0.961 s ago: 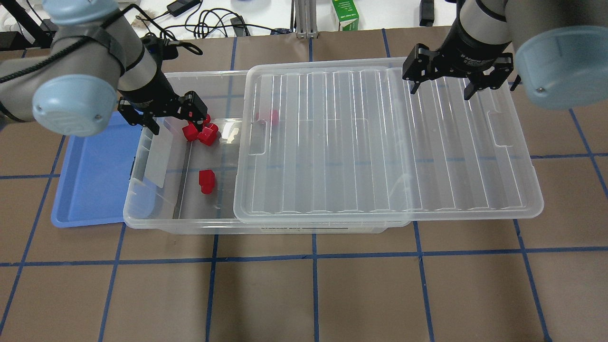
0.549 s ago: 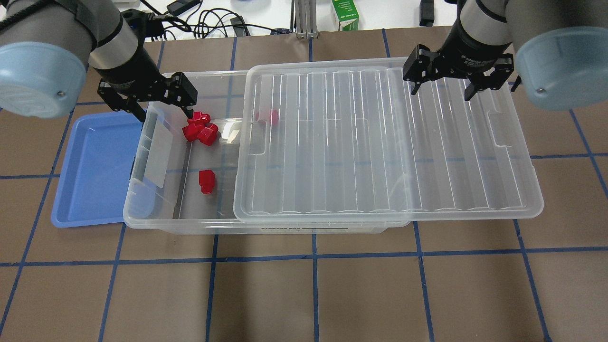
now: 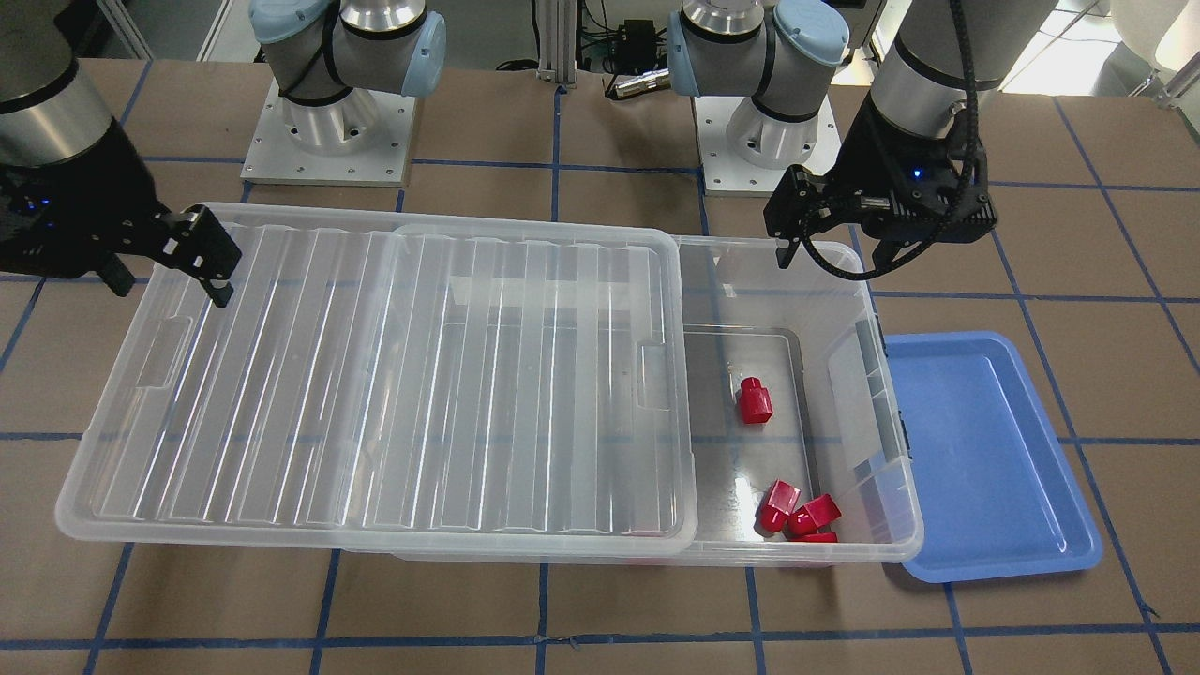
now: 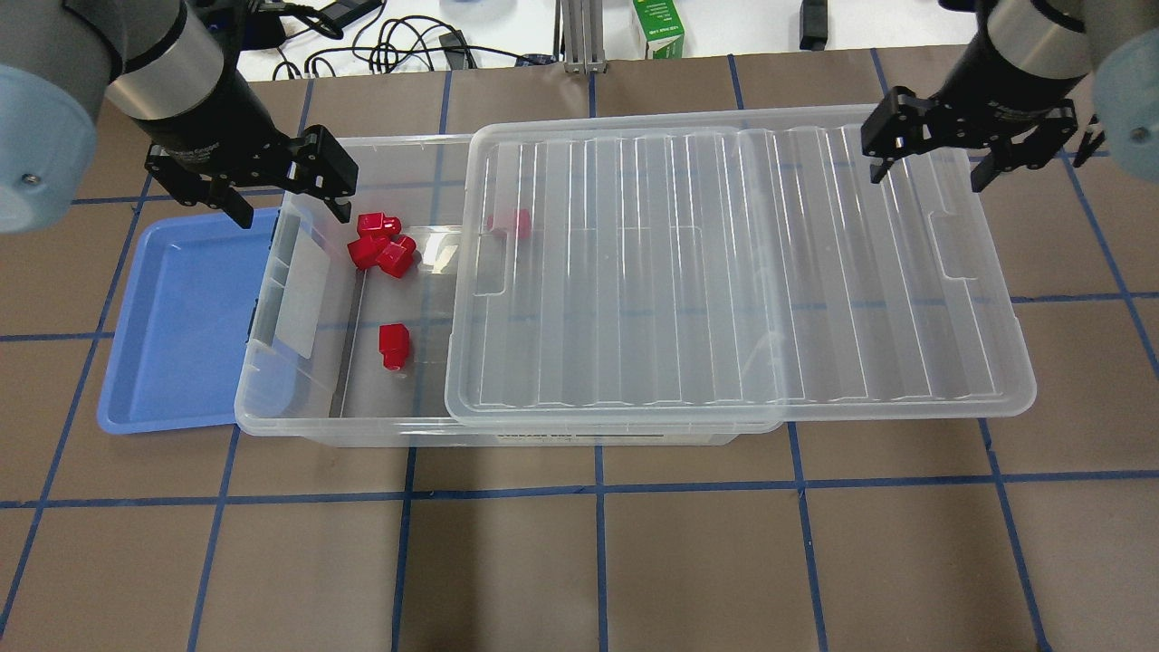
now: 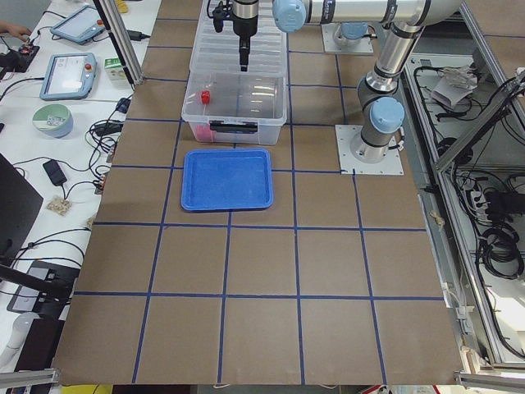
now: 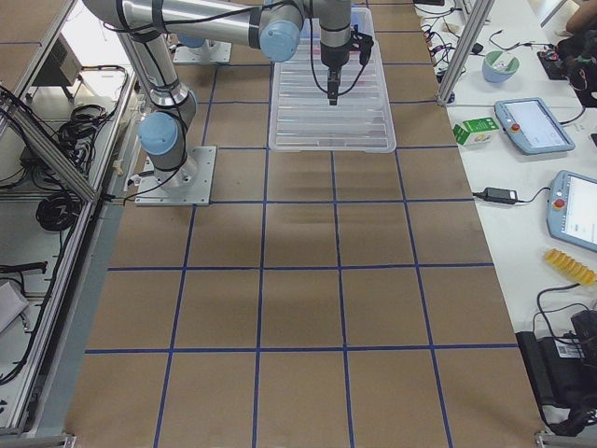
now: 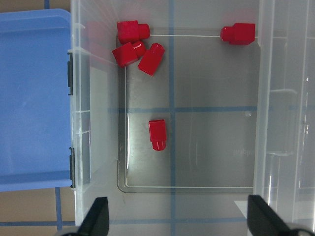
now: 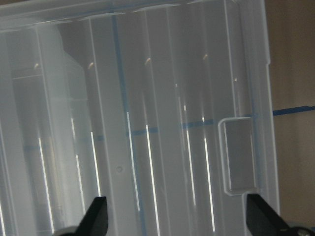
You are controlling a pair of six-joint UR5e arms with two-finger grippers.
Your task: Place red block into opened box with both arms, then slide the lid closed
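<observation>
Overhead exterior: nearest, the clear ribbed lid (image 4: pixel 742 272) lies lengthwise left-to-right on the translucent box (image 4: pixel 299 426), overhanging its right end. In the uncovered left end, the glossy red block (image 4: pixel 378 223) rests against other red blocks (image 4: pixel 393 347). Farther back, the left tool (image 4: pixel 292 215) hangs spread and empty. The right tool (image 4: pixel 928 179), also spread, hovers over the lid's far-right corner, better placed to push leftward.

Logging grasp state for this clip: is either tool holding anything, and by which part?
Nothing is held. The left tool hangs open over the box's uncovered end; the right tool hangs open above the lid.
</observation>
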